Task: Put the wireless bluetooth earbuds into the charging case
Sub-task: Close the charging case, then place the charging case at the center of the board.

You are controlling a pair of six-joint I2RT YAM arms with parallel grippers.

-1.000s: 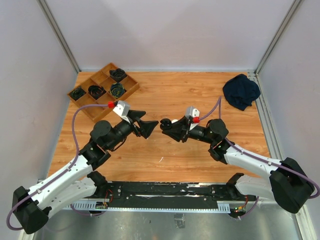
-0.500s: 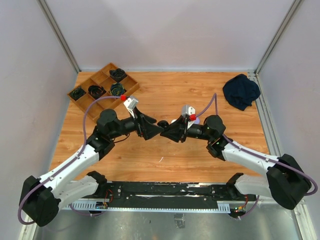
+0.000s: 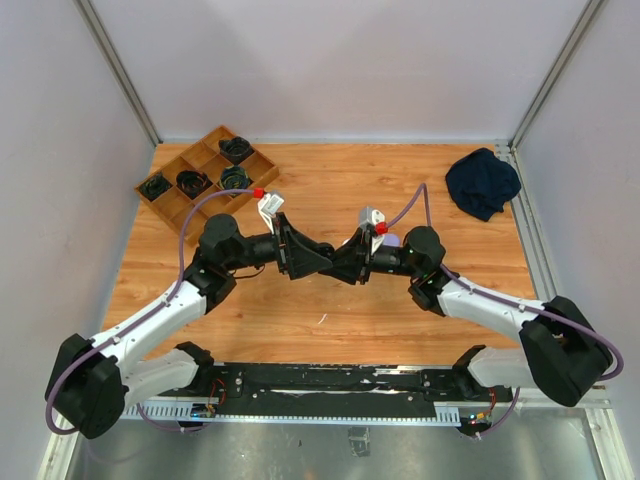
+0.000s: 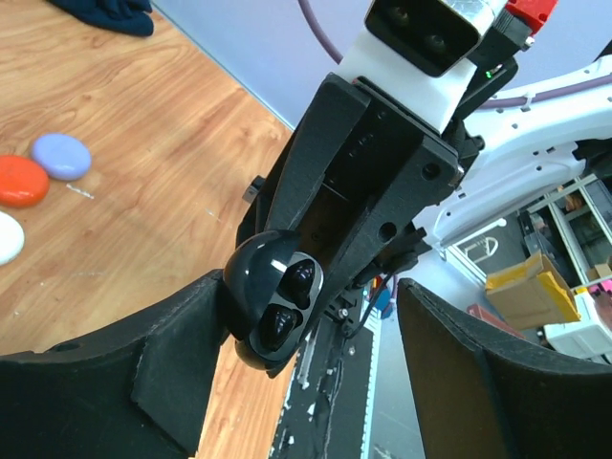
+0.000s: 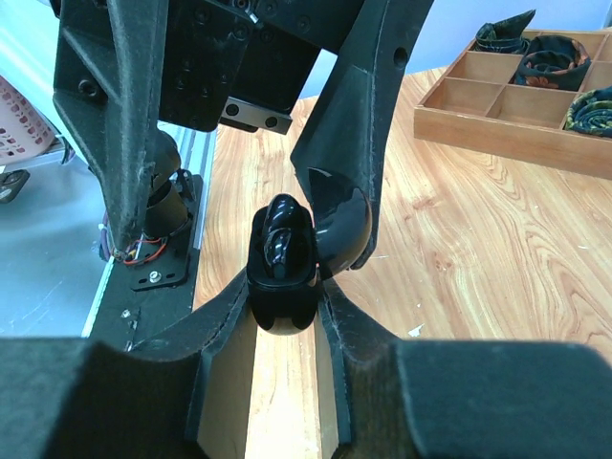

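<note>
Right pincer (image 3: pixel 347 267): closed on the charging case (image 5: pixel 282 277). Both fingers clamp its lower half, clear of the worktop (image 3: pixel 330 190).
Reason for hold: gripping the base leaves the lid (image 5: pixel 341 222) and the sockets free. Judged to act as a fixture for the other arm.
Earbuds (image 4: pixel 300 279): two black ones, seated side by side in the case sockets, directly ahead of the left pincer.
Left pincer (image 3: pixel 315 262): open, holding nothing. Its fingers stand well apart, one on either side of the case.
Reason for position: one finger lies close against the open lid, though contact cannot be confirmed. Judged set to push the lid shut, the step that remains.
Left wrist view only: shows the socket face with both earbuds. Beyond the pincer, to its left, an orange case (image 4: pixel 19 182) and a lavender case (image 4: pixel 60 156) lie on the worktop.
Right wrist view only: shows the clamp on the base and the lid hinged back.
Top view only: shows both pincers tip to tip. The case is hidden between them.
</note>
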